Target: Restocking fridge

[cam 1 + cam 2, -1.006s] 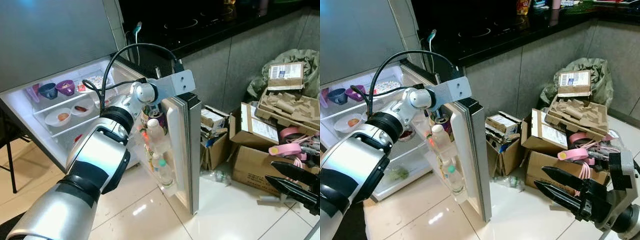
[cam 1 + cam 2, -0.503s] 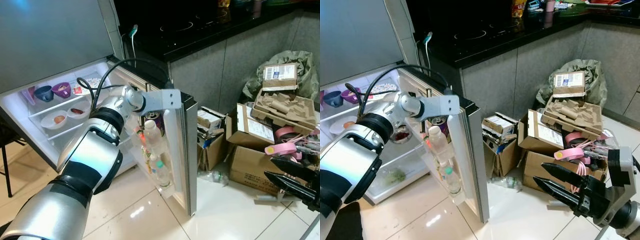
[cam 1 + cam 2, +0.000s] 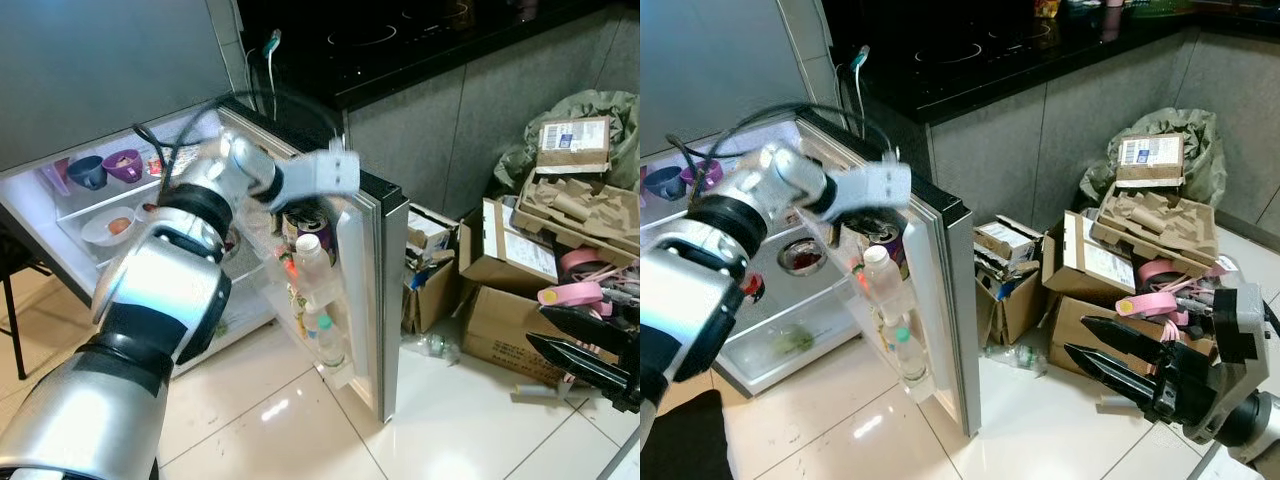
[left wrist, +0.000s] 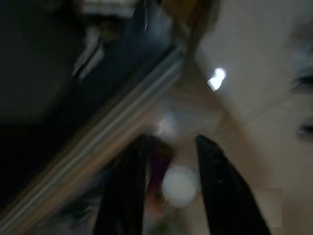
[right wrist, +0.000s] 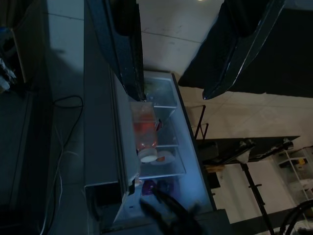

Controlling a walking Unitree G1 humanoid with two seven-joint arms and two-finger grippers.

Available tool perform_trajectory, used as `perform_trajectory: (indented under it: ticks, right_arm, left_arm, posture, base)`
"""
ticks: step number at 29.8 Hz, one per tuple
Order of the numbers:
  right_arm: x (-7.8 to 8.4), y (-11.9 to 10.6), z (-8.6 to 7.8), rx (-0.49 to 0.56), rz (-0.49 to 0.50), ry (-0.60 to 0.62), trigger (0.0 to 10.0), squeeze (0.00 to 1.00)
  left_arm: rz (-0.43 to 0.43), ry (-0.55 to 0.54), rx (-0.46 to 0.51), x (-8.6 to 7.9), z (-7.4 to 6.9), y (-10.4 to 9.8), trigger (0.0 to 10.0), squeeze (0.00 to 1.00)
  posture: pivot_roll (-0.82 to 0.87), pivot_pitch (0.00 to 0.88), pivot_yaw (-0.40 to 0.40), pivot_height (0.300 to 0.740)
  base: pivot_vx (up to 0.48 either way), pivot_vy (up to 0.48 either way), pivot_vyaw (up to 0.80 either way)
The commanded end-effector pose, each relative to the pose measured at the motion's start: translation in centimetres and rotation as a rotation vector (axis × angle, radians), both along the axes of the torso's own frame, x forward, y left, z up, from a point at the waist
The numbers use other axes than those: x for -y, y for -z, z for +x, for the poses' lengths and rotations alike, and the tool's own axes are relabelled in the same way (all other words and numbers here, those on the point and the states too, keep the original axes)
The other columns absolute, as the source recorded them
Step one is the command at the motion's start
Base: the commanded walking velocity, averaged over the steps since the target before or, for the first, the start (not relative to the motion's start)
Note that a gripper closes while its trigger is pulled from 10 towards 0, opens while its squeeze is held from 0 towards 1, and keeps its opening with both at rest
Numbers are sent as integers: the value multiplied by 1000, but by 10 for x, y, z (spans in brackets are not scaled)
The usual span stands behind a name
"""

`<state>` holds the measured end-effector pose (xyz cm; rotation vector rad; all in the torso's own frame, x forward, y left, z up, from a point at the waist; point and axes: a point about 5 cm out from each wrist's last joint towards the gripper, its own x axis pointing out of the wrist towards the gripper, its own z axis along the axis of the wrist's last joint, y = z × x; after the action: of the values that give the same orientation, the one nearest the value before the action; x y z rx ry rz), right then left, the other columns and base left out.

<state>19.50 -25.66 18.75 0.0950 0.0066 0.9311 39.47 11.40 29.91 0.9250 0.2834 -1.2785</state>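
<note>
The fridge (image 3: 150, 215) stands open with its light on, its door (image 3: 940, 300) swung wide toward the robot; the left arm (image 3: 170, 290) reaches across to the top of that door, its wrist blurred, and the left gripper (image 4: 168, 196) hangs over the door shelf with its two black fingers (image 4: 217, 191) spread apart and nothing between them, a white bottle cap (image 4: 180, 183) showing in the gap below; on the door shelf stands a clear bottle (image 3: 883, 285) with a white cap, a can (image 3: 880, 238) just behind it and a smaller bottle with a green cap (image 3: 908, 352) lower down; inside the fridge, a blue cup (image 3: 87, 173) and a purple bowl (image 3: 125, 163) sit on the upper shelf, a white bowl (image 3: 108, 227) on the shelf beneath; the right gripper (image 3: 1110, 365) is held low on the robot's right, well apart from the fridge, fingers parted and empty, pointing toward the door; behind it, cardboard boxes (image 3: 1110, 270) are heaped on the white floor tiles (image 3: 1040, 430) with pink tape rolls (image 3: 1155, 298) on top, and a dark counter (image 3: 1020, 50) runs above.
</note>
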Motion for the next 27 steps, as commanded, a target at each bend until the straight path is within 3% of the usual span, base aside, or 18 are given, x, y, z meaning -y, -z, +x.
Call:
perform_trajectory:
  ticks: [1,2,3,5,8,15,17,21,25,26,27]
  right_arm:
    - [1,2,1,-4,-13,8,10000,0]
    - [1,2,1,-2,-12,9,10000,0]
    - [1,2,1,-2,-12,9,10000,0]
    - [0,2,2,0,-11,11,10000,0]
    - [1,3,2,1,-11,15,10000,0]
    - [2,5,2,0,-13,32,10000,0]
    - [1,6,2,-1,-13,35,10000,0]
    - [2,7,2,-2,-13,40,10000,0]
    - [2,7,3,-3,-16,49,10000,0]
    - [2,7,3,-3,-15,50,10000,0]
    - [2,7,3,-3,-15,51,10000,0]
  left_arm:
    - [-98,51,-35,6,-4,-14,10000,1000]
    - [-172,75,-46,10,-5,-25,10000,1000]
    - [-172,75,-46,10,-5,-25,10000,1000]
    - [-281,114,-83,13,-9,-38,10000,1000]
    - [-311,113,-93,14,-9,-39,10000,1000]
    - [-345,-47,-20,19,2,-23,10000,1000]
    - [-379,-166,13,20,9,-14,10000,1000]
    - [-433,-278,39,23,14,-7,10000,1000]
    - [-477,-479,41,27,21,18,10000,1000]
    - [-486,-496,30,28,21,21,10000,941]
    - [-509,-504,8,31,21,23,10000,0]
  posture:
    - [-193,0,95,732]
    - [-193,0,98,732]
    - [-193,0,98,732]
    - [-195,0,101,732]
    - [-194,0,102,732]
    - [-196,0,106,732]
    - [-196,0,106,732]
    - [-194,0,106,732]
    - [-201,0,109,732]
    - [-202,0,110,732]
    - [-200,0,107,732]
  base:
    - [0,0,0]
    - [0,0,0]
    - [0,0,0]
    - [0,0,0]
    - [0,0,0]
    - [0,0,0]
    - [0,0,0]
    - [0,0,0]
    - [0,0,0]
    - [0,0,0]
    - [0,0,0]
